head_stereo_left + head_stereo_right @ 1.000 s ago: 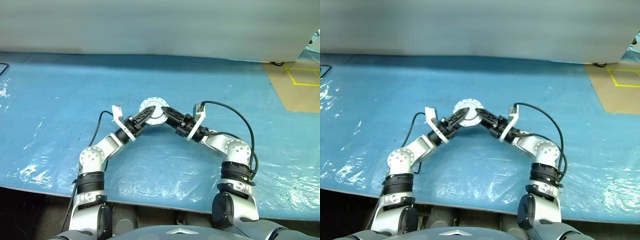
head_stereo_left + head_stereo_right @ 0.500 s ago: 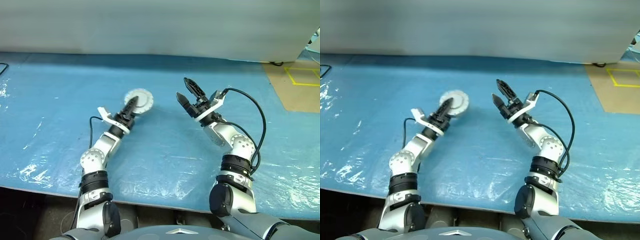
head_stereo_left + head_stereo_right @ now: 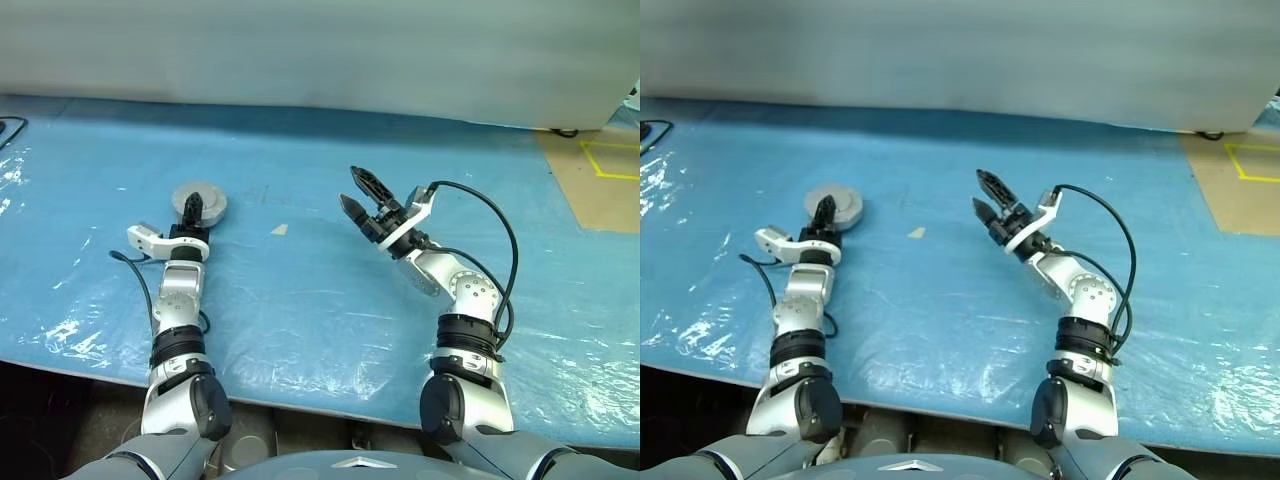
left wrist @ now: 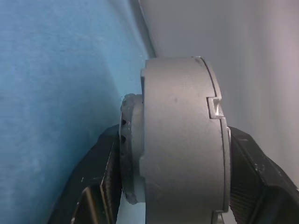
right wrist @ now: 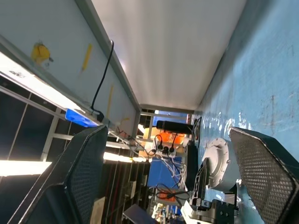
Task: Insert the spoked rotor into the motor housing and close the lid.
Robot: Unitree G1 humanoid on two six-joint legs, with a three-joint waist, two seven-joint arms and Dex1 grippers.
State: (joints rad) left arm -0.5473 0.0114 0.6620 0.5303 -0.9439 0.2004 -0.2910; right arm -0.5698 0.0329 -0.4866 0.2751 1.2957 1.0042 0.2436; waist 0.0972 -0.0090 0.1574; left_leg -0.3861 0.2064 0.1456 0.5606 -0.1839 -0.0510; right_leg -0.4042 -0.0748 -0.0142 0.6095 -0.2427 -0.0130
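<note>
Left wrist view: closed motor housing (image 4: 180,140) pinched between the left gripper (image 3: 193,209) fingers

Judging by its plain grey shell with no windings showing (the lid seems already seated, its seam hard to make out), insertion and closing look done. What is left is likely setting it down on the blue sheet (image 3: 300,300). The right gripper (image 3: 357,191) hangs well to the right of the housing, fingers spread, holding nothing

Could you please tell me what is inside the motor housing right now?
Cannot tell: the housing shows just its closed grey shell, clamped in the left gripper; the interior is covered.
</note>
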